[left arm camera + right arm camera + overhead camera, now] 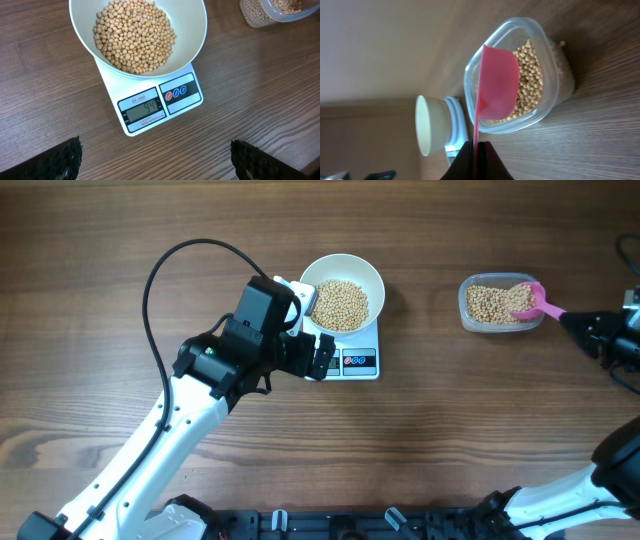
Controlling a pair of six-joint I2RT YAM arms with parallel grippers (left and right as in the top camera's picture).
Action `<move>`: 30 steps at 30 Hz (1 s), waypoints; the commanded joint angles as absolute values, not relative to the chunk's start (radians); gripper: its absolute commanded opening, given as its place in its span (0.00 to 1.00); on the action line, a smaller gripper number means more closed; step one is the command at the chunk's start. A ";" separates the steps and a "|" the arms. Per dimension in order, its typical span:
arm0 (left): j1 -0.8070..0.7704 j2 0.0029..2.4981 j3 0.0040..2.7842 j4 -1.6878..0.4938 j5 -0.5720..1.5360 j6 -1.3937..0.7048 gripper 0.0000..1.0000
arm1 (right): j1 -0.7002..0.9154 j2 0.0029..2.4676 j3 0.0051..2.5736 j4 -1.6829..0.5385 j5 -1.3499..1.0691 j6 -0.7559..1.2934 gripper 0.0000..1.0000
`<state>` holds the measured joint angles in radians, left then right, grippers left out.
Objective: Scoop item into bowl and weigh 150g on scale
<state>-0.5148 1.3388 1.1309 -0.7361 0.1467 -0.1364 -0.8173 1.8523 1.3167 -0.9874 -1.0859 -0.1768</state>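
Left of centre in the overhead view, the left gripper (320, 360) hangs spread wide and empty at the scale's (360, 363) left edge. The white bowl (374, 280) sits on the scale, holding beans (342, 304). At upper right, the right gripper (568, 318) pinches a pink scoop (540, 300) over the clear tub (466, 308).

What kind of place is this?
Likely a robot lab bench staged for kitchen weighing: a wooden table, a scale under a bowl of beans, and the right hand holding a pink scoop.
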 commanded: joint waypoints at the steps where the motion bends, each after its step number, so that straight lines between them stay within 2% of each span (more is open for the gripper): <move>1: -0.508 1.335 1.146 -0.733 0.140 -0.142 1.00 | -0.823 1.875 1.313 -1.008 -1.246 -0.200 0.04; 10: -0.508 1.335 1.146 -0.733 0.140 -0.142 1.00 | -0.820 1.875 1.313 -1.127 -1.333 -0.249 0.04; 15: -0.508 1.335 1.146 -0.733 0.140 -0.142 1.00 | -0.765 1.875 1.313 -1.173 -1.371 -0.288 0.04; 23: -0.508 1.335 1.146 -0.733 0.141 -0.142 1.00 | -0.554 1.875 1.313 -1.171 -1.494 -0.285 0.04; 30: -0.508 1.335 1.146 -0.733 0.140 -0.142 1.00 | -0.350 1.874 1.314 -1.109 -1.494 -0.217 0.04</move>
